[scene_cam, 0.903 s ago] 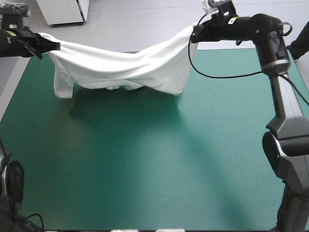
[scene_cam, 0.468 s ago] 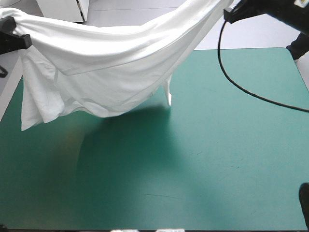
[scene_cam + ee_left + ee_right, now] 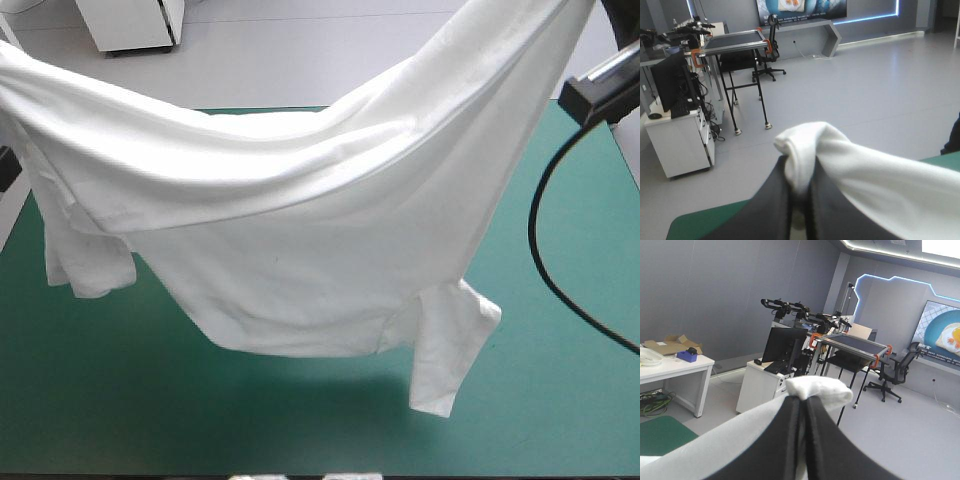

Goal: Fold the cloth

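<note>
The white T-shirt [image 3: 300,230] hangs stretched wide in the air above the teal-green table [image 3: 560,400], sagging in the middle. One sleeve [image 3: 450,350] dangles low on the right, another bunch [image 3: 85,265] hangs at the left. In the left wrist view my left gripper [image 3: 800,187] is shut on the T-shirt [image 3: 875,180], a white fold bulging over the fingertips. In the right wrist view my right gripper [image 3: 802,402] is shut on the T-shirt [image 3: 817,387] too, cloth trailing down beside it. Both grippers lie outside the high view; both wrist views look level into the room.
A black part of the right arm [image 3: 600,95] shows at the high view's right edge. The cloth's shadow falls on the table near the front edge.
Both arms have lifted and carried the T-shirt toward the table's near side. It now hangs larger and higher, and the grippers have left the high view.
</note>
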You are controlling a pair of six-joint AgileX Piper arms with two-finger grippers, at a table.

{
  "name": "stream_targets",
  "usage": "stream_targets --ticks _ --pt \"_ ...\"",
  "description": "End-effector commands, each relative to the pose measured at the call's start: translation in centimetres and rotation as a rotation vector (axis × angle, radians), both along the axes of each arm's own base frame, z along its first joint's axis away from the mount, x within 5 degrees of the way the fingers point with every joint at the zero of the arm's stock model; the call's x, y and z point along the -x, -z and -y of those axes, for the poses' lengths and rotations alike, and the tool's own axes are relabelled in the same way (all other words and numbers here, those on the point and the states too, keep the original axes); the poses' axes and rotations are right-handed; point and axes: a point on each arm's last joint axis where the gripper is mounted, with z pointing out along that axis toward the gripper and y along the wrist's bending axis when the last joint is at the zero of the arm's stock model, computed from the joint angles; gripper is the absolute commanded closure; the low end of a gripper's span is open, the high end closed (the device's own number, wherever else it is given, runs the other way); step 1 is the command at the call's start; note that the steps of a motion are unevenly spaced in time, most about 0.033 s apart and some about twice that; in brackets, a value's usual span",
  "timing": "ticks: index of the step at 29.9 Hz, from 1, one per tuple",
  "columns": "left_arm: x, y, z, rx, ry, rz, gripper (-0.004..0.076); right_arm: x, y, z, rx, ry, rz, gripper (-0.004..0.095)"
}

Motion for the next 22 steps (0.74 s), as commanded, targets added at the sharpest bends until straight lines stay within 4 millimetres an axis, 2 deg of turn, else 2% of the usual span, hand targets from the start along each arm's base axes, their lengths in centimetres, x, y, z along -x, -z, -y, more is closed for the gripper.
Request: stream_targets --ticks 1,4,6,8,11,18,22 --pt "1.2 -0.5 -0.1 0.021 0.015 0.036 0.0733 2.1 -0.3 0.5 -0.044 0.01 0.06 0.0921" --pt "1.3 0.2 0.0 0.021 0.035 -0.036 0.0733 2.7 0.4 0.6 -0.042 0.01 0.034 0.0921" --pt "0.9 0.7 0.0 0.022 0.029 -0.1 0.0733 2.4 1.1 0.5 -0.034 0.009 -0.002 0.0921" --pt "-0.3 1.1 0.1 0.012 0.015 -0.142 0.0733 1.5 2.0 0.4 -0.027 0.019 -0.048 0.0921" --pt "-3.2 2.3 0.3 -0.003 0.002 -0.233 0.0733 -0.8 3.6 0.3 -0.013 0.048 -0.13 0.0921" --pt "-13.3 8.5 2.0 -0.009 0.025 -0.567 0.0733 -9.9 10.0 -0.4 0.03 0.117 -0.425 0.0921" --pt "-17.4 11.1 2.5 -0.02 0.021 -0.666 0.0733 -14.5 13.4 -1.0 0.049 0.129 -0.541 0.0921"
